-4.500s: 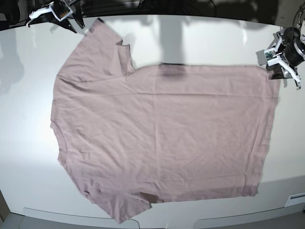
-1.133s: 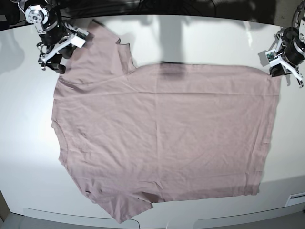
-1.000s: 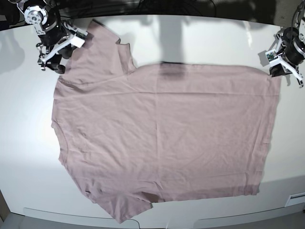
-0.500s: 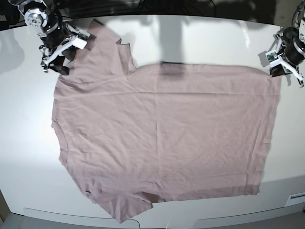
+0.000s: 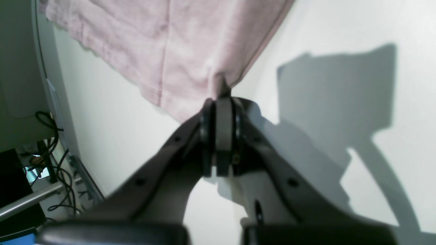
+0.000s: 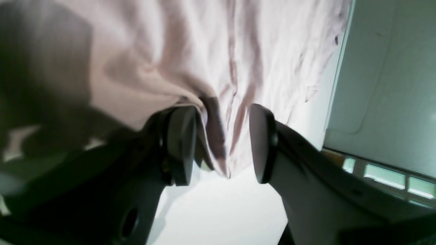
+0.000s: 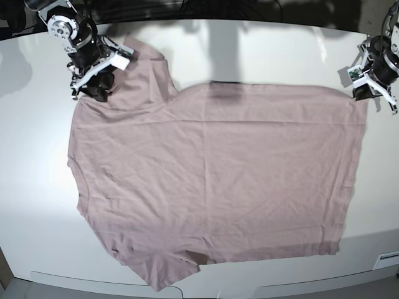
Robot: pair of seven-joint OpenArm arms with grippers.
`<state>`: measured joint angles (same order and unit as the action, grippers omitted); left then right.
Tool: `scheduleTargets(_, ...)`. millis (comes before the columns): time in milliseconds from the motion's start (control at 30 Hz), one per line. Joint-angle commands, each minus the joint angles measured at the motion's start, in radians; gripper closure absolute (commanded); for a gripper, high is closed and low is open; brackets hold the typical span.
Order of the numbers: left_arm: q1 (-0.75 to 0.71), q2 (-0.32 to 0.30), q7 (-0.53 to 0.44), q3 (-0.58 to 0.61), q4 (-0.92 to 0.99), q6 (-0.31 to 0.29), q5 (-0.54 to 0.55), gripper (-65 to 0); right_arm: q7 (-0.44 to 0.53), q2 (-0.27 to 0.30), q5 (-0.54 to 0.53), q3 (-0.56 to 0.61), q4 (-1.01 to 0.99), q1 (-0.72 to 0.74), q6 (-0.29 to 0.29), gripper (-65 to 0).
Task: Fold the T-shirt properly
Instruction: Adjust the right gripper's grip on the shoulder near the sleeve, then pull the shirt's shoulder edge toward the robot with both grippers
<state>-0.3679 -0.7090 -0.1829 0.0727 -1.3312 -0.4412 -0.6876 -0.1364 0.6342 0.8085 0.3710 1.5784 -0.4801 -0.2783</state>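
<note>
The T-shirt lies flat on the table, the left gripper pinching its hem corner while the right gripper, jaws half-open, straddles the sleeve edge, apparently readying a fold.

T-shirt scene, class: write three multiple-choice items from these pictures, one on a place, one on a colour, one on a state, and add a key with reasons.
1. Where does the left gripper meet the T-shirt?
A. at a corner of the hem
B. at the neckline
C. at the middle of the chest

2. What colour is the T-shirt?
A. navy blue
B. dusty pink
C. bright green

3. How do the right gripper's jaws stand?
A. pressed fully together with nothing between them
B. apart, with a ridge of cloth between them
C. out of sight in every view

Key: 1 A, the left wrist view shows the jaws shut on the tip of a hem corner. 2 B, every view shows pink cloth on the white table. 3 B, the right wrist view shows a gap with bunched fabric inside.
</note>
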Motion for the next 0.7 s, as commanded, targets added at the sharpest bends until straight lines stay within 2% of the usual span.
scheduleTargets(0,-0.020,-0.002,0.018,0.014,0.009,-0.079,-0.019,0.0,-0.018,-0.003,-0.068,0.032,-0.046,-0.018,-0.166,-28.3)
scheduleTargets(67,-0.020,-0.004,0.019,0.014,0.009,-0.079,-0.019,0.0,-0.019,-0.005,-0.068,0.037,-0.046,-0.016,-0.169,-27.7)
scheduleTargets(267,-0.020,-0.003,0.026,0.014,0.009,-0.079,-0.019,0.0,-0.064,-0.008,-0.089,0.037,-0.046,-0.015,-0.169,-17.8)
scheduleTargets(433,-0.021,-0.003,0.026,0.014,0.009,-0.079,-0.011,0.0,-0.118,-0.008,-0.134,0.036,-0.045,-0.008,-0.160,0.0)
scheduleTargets(533,-0.021,-0.004,0.026,0.013,0.009,-0.079,0.078,0.0,-0.147,-0.007,-0.189,0.035,-0.041,0.011,-0.154,0.0)
scheduleTargets(667,-0.034,-0.007,0.027,0.013,0.009,-0.079,0.225,0.0,-0.149,0.010,-0.196,0.035,0.014,-0.011,-0.148,0.0)
